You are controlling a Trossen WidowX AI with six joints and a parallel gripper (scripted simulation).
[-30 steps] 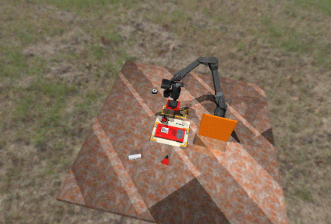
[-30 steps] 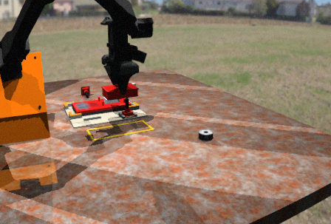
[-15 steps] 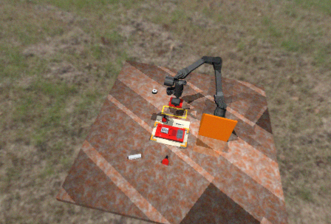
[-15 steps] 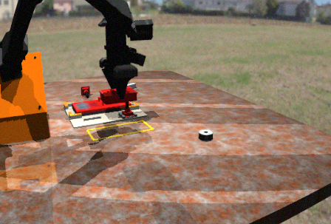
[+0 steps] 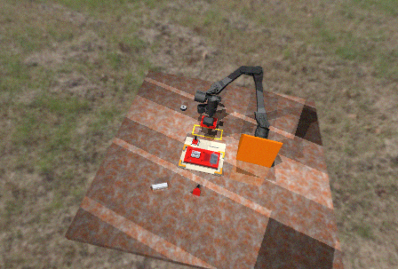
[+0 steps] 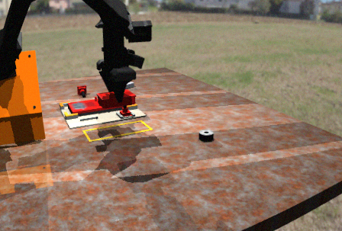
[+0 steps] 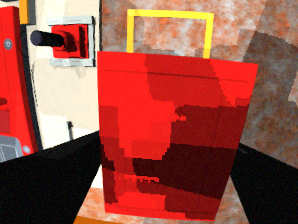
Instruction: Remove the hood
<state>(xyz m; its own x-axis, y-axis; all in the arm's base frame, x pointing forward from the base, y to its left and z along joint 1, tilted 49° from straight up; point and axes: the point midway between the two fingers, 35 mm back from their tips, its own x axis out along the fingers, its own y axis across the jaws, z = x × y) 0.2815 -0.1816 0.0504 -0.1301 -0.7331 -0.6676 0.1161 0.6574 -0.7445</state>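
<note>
My gripper [image 5: 209, 122] [image 6: 120, 100] [image 7: 166, 143] is shut on the red hood [image 5: 203, 124] [image 6: 104, 99] [image 7: 135, 90], one finger at each side in the wrist view. The hood is held level in the air, off the car. The toy car [image 5: 206, 162] [image 6: 85, 107] [image 7: 7, 75] is a red body on a cream base plate [image 5: 210, 144] [image 6: 74, 122] [image 7: 57, 97]. The marked area [image 5: 207, 137] [image 6: 120, 135] [image 7: 170, 14] is a yellow outline beside the plate. In the wrist view the hood covers much of it.
A red mount with a black lever [image 5: 195, 141] [image 6: 125, 112] [image 7: 70, 41] stands on the plate near the outline. An orange panel [image 5: 258, 150] [image 6: 28, 89] stands by the arm's base. A black-and-white wheel [image 5: 183, 107] [image 6: 206, 136], a white block [image 5: 159, 186] and a red piece [image 5: 196, 191] [image 6: 82, 91] lie apart.
</note>
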